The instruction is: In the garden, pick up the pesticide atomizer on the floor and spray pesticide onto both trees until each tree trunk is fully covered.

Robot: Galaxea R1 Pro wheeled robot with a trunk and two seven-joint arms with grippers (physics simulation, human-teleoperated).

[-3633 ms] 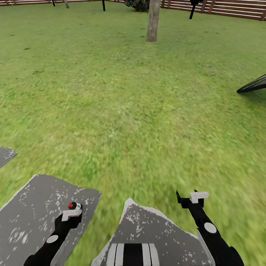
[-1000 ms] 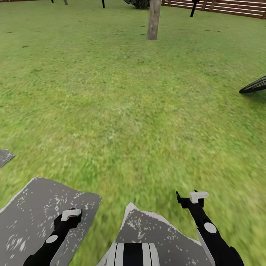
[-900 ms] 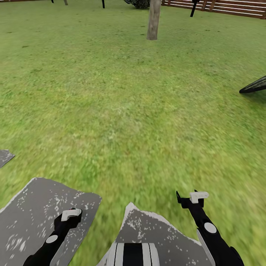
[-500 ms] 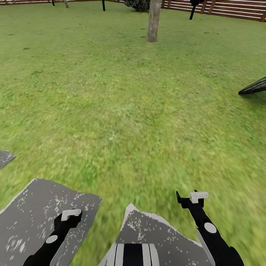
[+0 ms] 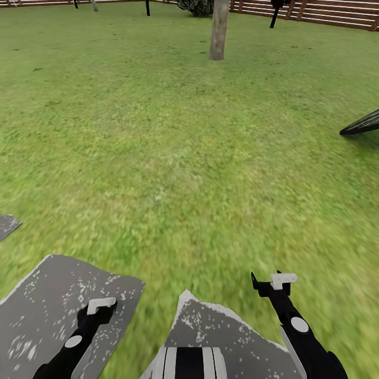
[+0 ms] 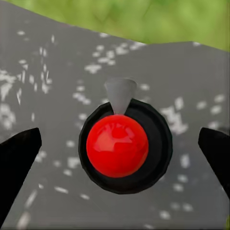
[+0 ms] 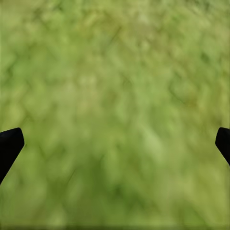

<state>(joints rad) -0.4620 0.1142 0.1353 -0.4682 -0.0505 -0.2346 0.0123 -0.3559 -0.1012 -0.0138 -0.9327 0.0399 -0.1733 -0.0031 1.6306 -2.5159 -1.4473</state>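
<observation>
While the left pincer (image 5: pixel 100 307) hangs over a grey stepping stone (image 5: pixel 37 300), its wrist view places the pesticide atomizer (image 6: pixel 125 146) directly below it: a red round cap in a black ring with a pale grey nozzle, standing on the speckled stone. Both black fingertips (image 6: pixel 17 165) sit at the edges of that view, well apart, clear of the atomizer on either side and not touching it. In the head view the left arm covers the atomizer.

The right pincer (image 5: pixel 273 281) hangs over the floor (image 5: pixel 173 158), just beyond a second stepping stone (image 5: pixel 210 326). Its wrist view shows its fingertips (image 7: pixel 9 146) spread wide with blurred grass between them and nothing held.

One tree trunk (image 5: pixel 219 29), mottled grey-beige and upright, stands far ahead on the lawn. Behind it runs a reddish-brown slatted fence (image 5: pixel 326 11), with a dark bush (image 5: pixel 196 6) near its base. Dark striped leaves (image 5: pixel 362 123) enter at the right edge.
</observation>
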